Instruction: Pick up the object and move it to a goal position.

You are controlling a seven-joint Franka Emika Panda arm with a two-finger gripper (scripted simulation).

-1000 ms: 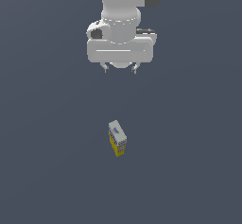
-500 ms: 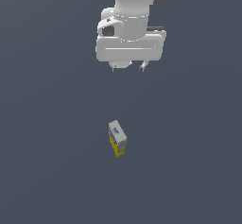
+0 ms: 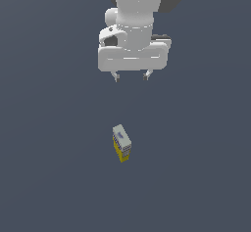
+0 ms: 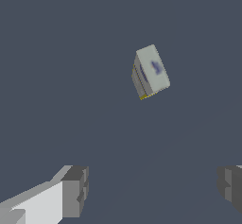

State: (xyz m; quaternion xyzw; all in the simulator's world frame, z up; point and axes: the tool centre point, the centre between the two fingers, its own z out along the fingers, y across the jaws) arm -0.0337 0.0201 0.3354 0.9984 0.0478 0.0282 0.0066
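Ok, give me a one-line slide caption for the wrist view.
Open claw poised above the floor, with the small yellow-sided carton lying ahead, ungrasped.

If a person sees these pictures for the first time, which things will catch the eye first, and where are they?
First the big white gripper at the top of the exterior view, hanging above the dark floor with its jaws open and empty. Next the small carton, the only colour: yellow sides, a pale top with blue print. It stands alone on the floor below the gripper, well apart from it.
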